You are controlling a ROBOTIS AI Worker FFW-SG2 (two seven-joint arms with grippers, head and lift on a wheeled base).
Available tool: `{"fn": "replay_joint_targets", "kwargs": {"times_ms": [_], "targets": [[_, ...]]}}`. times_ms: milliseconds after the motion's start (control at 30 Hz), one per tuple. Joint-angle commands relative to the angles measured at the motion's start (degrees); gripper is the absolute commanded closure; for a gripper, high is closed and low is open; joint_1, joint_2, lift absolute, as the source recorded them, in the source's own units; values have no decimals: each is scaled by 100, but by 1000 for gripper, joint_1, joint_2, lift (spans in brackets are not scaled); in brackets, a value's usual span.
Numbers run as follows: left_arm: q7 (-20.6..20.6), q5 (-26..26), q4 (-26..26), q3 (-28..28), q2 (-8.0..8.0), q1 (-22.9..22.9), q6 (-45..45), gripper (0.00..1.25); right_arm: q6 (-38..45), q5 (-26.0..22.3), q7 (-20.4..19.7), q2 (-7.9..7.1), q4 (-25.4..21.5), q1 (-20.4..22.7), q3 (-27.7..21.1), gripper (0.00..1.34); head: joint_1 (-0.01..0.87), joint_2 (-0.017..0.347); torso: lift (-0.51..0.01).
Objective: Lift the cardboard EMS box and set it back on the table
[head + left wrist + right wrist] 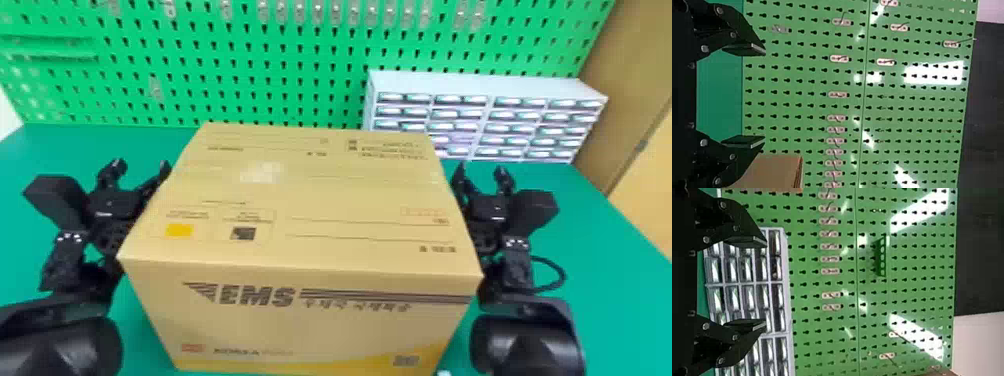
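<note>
The cardboard EMS box (325, 195) occupies the middle of your head view, between your two grippers, its top face and lettered front face visible; you cannot tell whether its underside touches the green table (605, 260). Your left gripper (141, 163) lies beside the box's left side, its two fingers spread. Your right gripper (481, 167) lies beside the right side, its fingers likewise spread; contact with the box cannot be determined. Behind, you see a green pegboard (250, 90) and, at right, a drawer cabinet (490, 85).
</note>
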Motion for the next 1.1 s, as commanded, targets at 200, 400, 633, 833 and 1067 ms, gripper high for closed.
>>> {"fn": "replay_joint_targets", "kwargs": {"times_ms": [200,400,633,833,1067], "targets": [[0,19,-9,-127,1,6,0,460,0,-10,0,5,40,-23,111,545,678,-14,-88],[0,28,-9,-188,1,6,0,460,0,-10,0,5,49,-32,146,545,678,-14,-88],[0,19,-17,-302,1,6,26,460,0,-63,0,5,49,-32,234,545,678,-14,-88],[0,2,-17,-329,1,-3,52,460,0,-72,0,5,49,-41,261,545,678,-14,-88],[0,2,-17,-311,1,-12,52,460,0,-72,0,5,40,-41,278,545,678,-14,-88]]}}
